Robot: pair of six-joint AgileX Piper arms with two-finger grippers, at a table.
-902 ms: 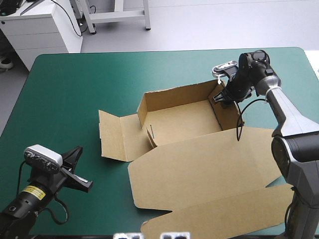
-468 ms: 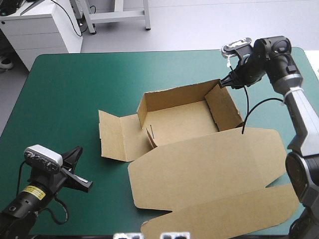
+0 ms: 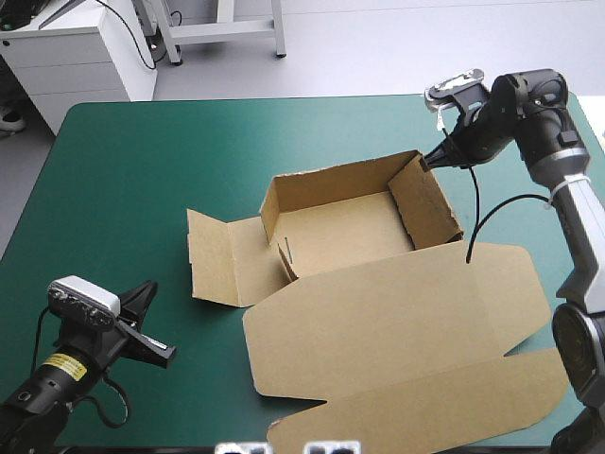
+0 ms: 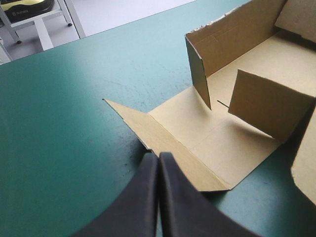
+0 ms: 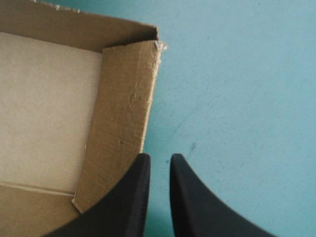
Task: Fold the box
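High view: a box [image 3: 350, 232] cut from one sheet of brown board lies part-raised on the table's teal-green cover [image 3: 142, 170], right of the table's middle. Its long far wall [image 3: 331, 180] and its right side wall [image 3: 425, 203] stand upright and meet at the far right corner. The left side flap's outer part tilts up off the cover. A small tab [image 3: 286, 257] stands up where that flap joins the floor. The broad lid panel [image 3: 397, 322] lies flat toward the near edge, reaching almost to it.

The right gripper [image 3: 427, 159] hangs just outside the far right corner of the box, over bare cover. In the right wrist view its black fingers [image 5: 136, 197] stand a narrow slit apart, with only cover [image 5: 237, 98] showing in the gap. The side wall's torn top corner [image 5: 128, 98] lies just ahead of the right gripper [image 5: 159, 160] and to one side, not touched by it.

The left gripper [image 3: 156, 317] is near the table's near left corner, well apart from the box. In the left wrist view the left gripper [image 4: 158, 158] has its fingers pressed together into one point, gripping nothing. Ahead of it lies the side flap [image 4: 197, 133], its outer part tilted up, with the raised tab [image 4: 269, 108] and the far wall [image 4: 237, 29] beyond.
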